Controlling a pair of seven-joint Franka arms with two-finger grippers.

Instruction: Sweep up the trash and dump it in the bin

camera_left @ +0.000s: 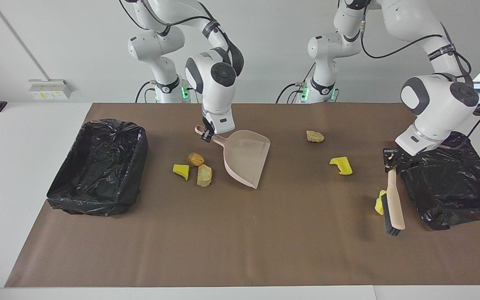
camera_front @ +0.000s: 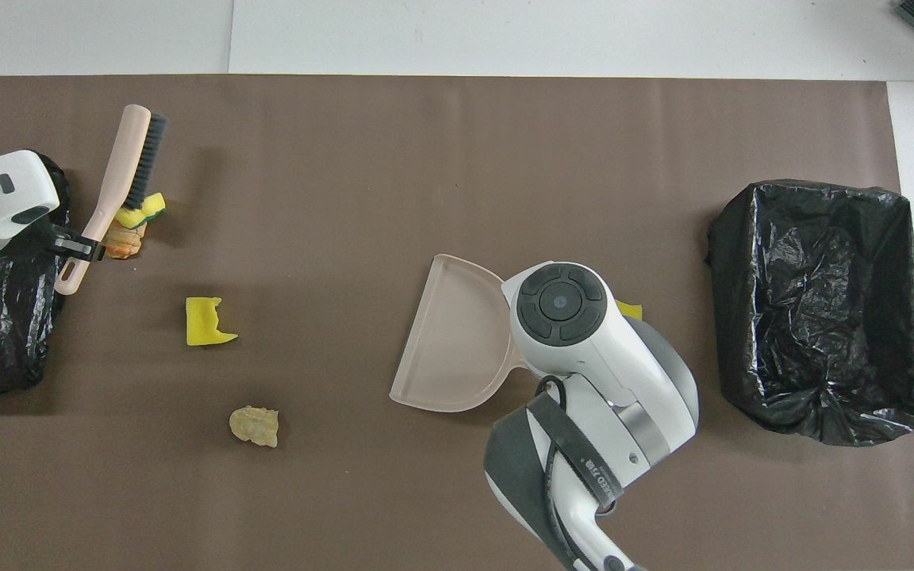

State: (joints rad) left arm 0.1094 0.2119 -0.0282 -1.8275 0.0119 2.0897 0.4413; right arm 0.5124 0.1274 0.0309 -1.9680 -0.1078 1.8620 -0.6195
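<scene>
Both jaws clamped: right gripper [camera_left: 206, 135] holds dustpan [camera_left: 246, 156]; armband reads "WANGEE".

Smooth plastic dustpan [camera_left: 246, 156], glossy crinkled bin liner [camera_left: 98, 166], matt brown table cover [camera_left: 240, 241]

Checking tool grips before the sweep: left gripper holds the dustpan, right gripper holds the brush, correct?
No, they are swapped. The facing view shows the left gripper shut on the brush beside a black-lined bin, and the right gripper shut on the dustpan.
</scene>
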